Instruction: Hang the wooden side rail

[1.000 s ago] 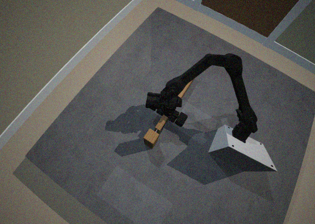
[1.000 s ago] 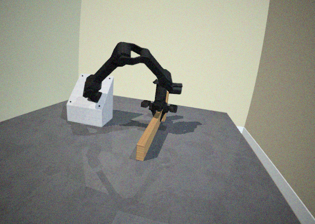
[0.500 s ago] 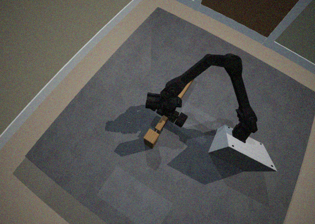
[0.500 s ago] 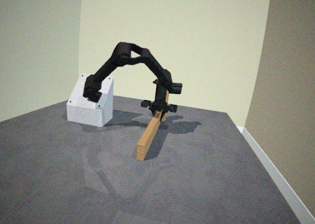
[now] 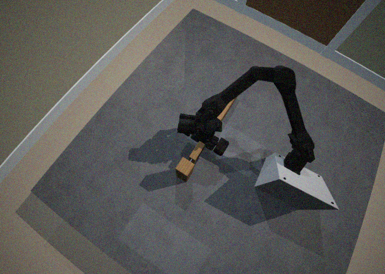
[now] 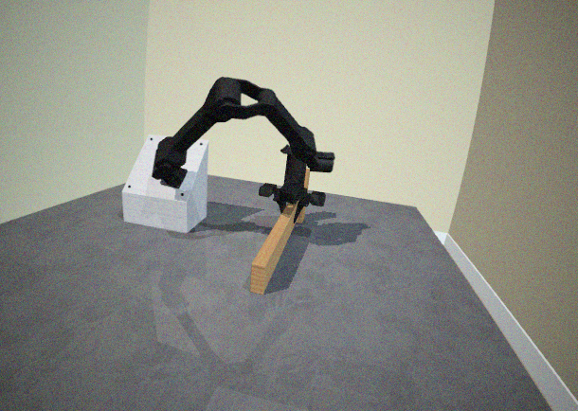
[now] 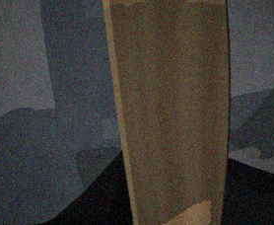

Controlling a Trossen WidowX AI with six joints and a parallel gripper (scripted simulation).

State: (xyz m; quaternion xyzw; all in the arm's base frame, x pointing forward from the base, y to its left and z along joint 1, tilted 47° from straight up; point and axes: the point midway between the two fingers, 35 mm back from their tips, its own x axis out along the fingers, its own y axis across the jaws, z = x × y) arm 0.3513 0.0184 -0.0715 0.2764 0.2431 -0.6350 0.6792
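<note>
Tool (image 5: 202,144) (image 6: 294,209) clamped on long wood-grained rail (image 5: 196,151) (image 6: 275,242) (image 7: 171,109), blocky wooden post (image 5: 185,167) (image 6: 307,181) near, matte grey tabletop (image 5: 158,231) (image 6: 379,318)

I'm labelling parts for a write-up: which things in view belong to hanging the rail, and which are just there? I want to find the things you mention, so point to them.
Part of the job:
- wooden rail (image 5: 226,110) (image 6: 274,243) (image 7: 171,109)
- wooden post (image 5: 186,166)
- gripper (image 5: 205,147) (image 6: 291,216), closed on the rail
- table (image 5: 126,111) (image 6: 379,309), under the rail's far end

Not handled in the job:
- white wedge block (image 5: 303,187) (image 6: 166,209), only carrying the arm's base
</note>
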